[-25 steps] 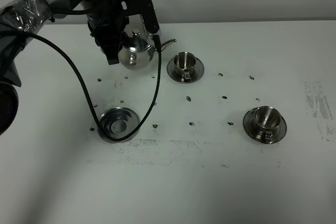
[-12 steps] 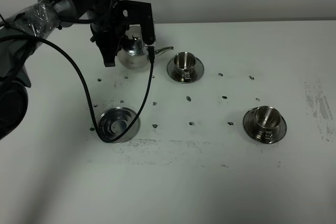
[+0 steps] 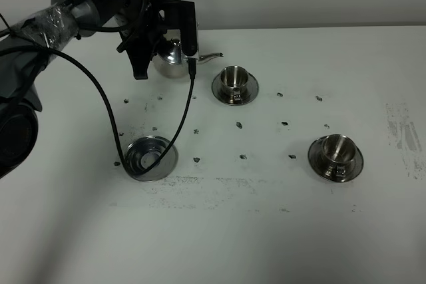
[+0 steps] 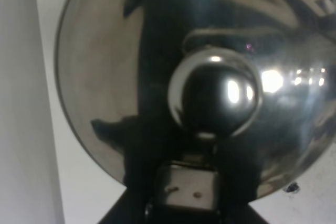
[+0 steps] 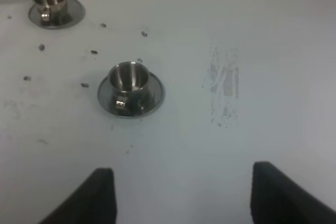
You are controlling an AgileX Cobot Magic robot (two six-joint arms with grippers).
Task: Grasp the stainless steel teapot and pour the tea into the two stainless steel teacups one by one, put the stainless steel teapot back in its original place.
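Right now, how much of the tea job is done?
Done: the left pincer is shut on the teapot, which is away from its tray. In hand: the teapot looks upright, spout toward the nearer cup. Left, it seems: filling that cup and the farther cup, then putting the teapot back. I cannot see tea in either. The right pincer hangs open.

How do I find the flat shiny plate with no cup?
Look at the near left part of the white table in the high view. A flat round shiny steel tray with rings lies there, a black cable crossing it. Unlike the two steel saucers, it carries no cup.
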